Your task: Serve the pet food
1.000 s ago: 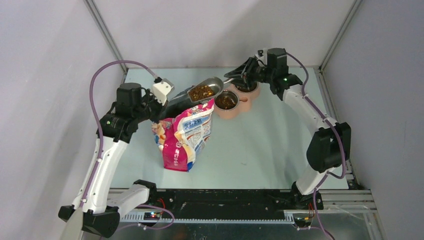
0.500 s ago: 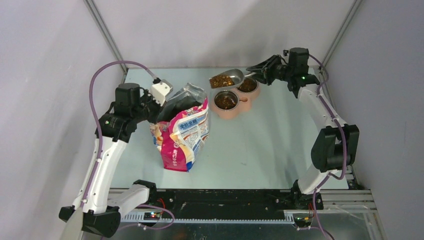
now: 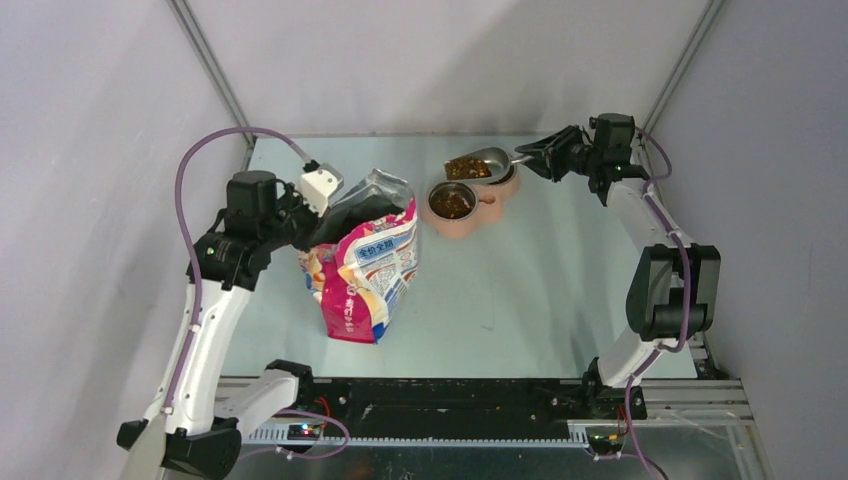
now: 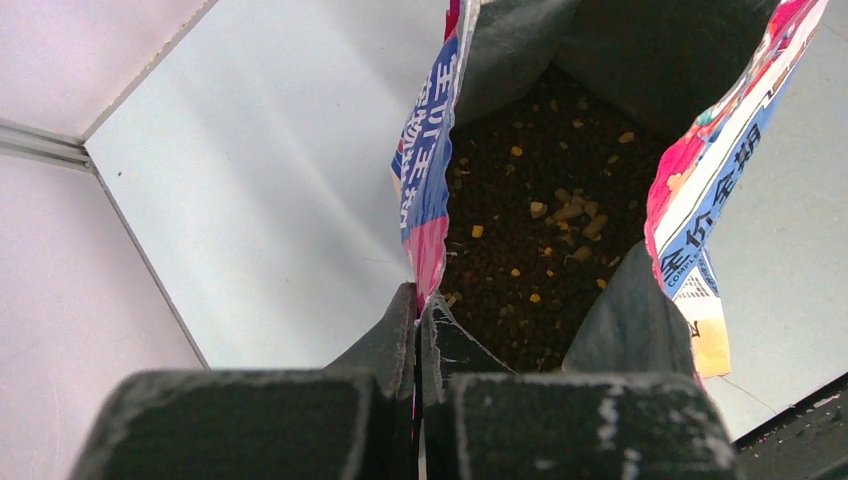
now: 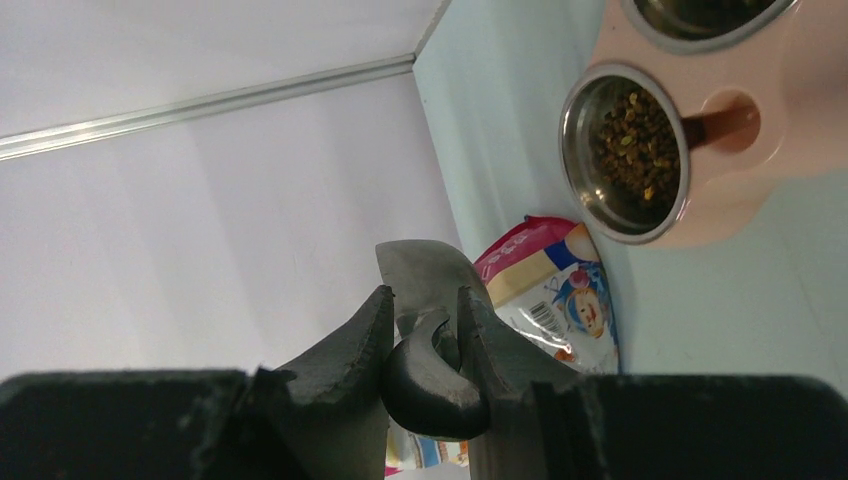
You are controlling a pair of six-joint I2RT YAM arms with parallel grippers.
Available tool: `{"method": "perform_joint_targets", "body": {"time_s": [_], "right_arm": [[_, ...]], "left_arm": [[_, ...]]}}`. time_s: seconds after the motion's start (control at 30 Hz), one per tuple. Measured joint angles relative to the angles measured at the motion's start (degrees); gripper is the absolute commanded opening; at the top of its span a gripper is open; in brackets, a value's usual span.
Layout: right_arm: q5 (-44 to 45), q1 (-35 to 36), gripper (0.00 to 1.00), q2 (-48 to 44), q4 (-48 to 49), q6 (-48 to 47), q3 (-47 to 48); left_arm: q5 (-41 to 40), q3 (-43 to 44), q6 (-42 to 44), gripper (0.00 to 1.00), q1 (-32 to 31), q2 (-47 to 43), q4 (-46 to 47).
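My right gripper (image 3: 548, 157) is shut on the handle of a grey metal scoop (image 3: 482, 163) full of brown pet food (image 3: 466, 166), held over the far bowl of a pink double feeder (image 3: 487, 210). The near bowl (image 3: 453, 203) holds kibble, also seen in the right wrist view (image 5: 632, 150). In that view my right gripper (image 5: 425, 300) clamps the scoop handle (image 5: 440, 375). My left gripper (image 3: 322, 200) is shut on the rim of the printed bag (image 3: 370, 270), holding it open. In the left wrist view my left gripper (image 4: 418, 300) pinches the bag edge (image 4: 425, 190), with kibble (image 4: 540, 230) inside.
The feeder stands at the back middle of the pale table (image 3: 540, 290). The bag stands left of centre. Grey walls and metal frame posts (image 3: 212, 75) close in the back corners. A black rail (image 3: 450, 395) runs along the near edge.
My right gripper has carried the loaded scoop rightward from above the bag mouth to over the feeder's far bowl. The left gripper and bag have stayed put.
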Motion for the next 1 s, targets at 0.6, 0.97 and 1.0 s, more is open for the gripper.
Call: {"method": "perform_joint_targets", "body": {"time_s": [0.6,0.97,1.0], "right_arm": [[5.51,-0.15,0.0,8.96,4.87,-9.6,0.2],[11.98,1.62,0.0,11.02,-1.22,-18.67,6.49],[12.74,2.1,0.0,11.28,-1.79,-19.91,7.28]], "left_arm": [[0.24,-0.55,0.85,0.0,0.76,-1.55,-1.14],[1.7,-1.29,0.79,0.0,0.92,-2.03,-1.01],[1.86,-1.46,0.79,0.0,0.92,-2.23,-1.01]]}}
